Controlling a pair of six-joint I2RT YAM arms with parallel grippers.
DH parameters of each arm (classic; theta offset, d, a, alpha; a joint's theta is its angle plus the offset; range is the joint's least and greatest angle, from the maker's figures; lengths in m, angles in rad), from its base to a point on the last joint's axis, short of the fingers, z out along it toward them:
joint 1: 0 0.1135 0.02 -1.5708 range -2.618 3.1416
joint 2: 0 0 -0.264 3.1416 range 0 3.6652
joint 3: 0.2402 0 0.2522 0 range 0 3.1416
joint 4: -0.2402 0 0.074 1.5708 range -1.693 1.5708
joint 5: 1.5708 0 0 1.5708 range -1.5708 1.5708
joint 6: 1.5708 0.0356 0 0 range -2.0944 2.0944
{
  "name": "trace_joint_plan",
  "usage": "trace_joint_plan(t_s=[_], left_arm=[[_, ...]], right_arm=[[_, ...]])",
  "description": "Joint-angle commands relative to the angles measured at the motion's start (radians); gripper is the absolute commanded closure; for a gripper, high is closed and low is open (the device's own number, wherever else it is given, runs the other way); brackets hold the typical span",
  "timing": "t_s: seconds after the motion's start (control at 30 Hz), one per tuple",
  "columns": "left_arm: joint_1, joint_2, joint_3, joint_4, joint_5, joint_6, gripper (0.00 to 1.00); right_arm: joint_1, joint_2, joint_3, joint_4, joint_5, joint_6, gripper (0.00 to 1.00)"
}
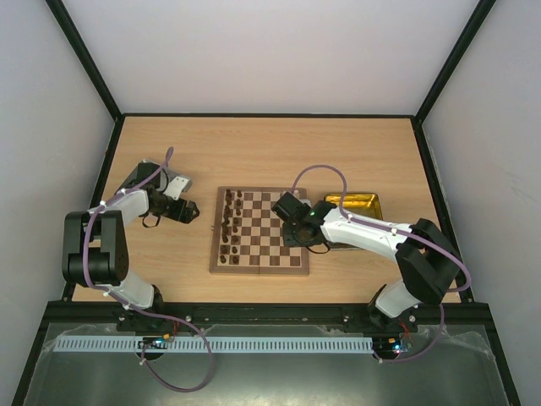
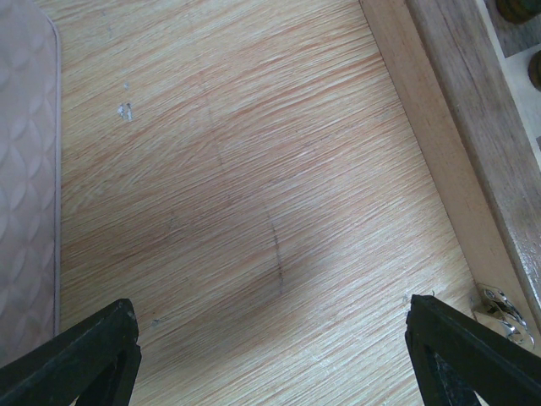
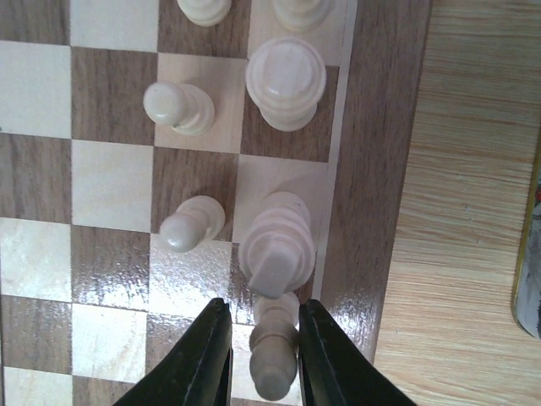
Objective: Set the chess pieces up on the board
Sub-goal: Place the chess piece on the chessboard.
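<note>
While dark pieces (image 1: 230, 227) stood in two files along the left side of the one board (image 1: 262, 269), too small to count from above, the right wrist view showed seven cream pieces (image 3: 286, 83) near its other edge: two small round-headed ones, two taller, two cut off at the top, and one at the fingers. The right gripper (image 3: 264, 309) had its fingers (image 3: 211, 355) parted only narrowly about that last cream piece (image 3: 275, 359), one finger close against it and a sliver of board showing at the other, with the single gold tray (image 1: 359, 201) beside the board. The left gripper (image 2: 270, 313) hung over bare table (image 2: 254, 169) just beside the board's border, fingers (image 2: 84, 347) spread wide, holding nothing
</note>
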Motion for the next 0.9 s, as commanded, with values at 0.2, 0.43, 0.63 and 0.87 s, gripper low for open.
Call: trace_joint_plan(t_s=[0.2, 0.43, 0.63, 0.87], left_arm=[[-0.003, 0.008, -0.008, -0.008, 0.003, 0.002, 0.14], [-0.004, 0.01, -0.007, -0.008, 0.005, 0.002, 0.14], [-0.007, 0.011, -0.007, -0.008, 0.006, 0.003, 0.14], [-0.008, 0.009, -0.012, -0.008, 0.005, 0.003, 0.14]], right_arm=[[0.004, -0.016, 0.032, -0.027, 0.018, -0.006, 0.79], [0.004, -0.021, 0.032, -0.052, 0.048, -0.008, 0.79], [0.004, -0.021, 0.017, -0.057, 0.075, -0.008, 0.79], [0.004, -0.011, 0.008, -0.033, 0.056, -0.007, 0.81]])
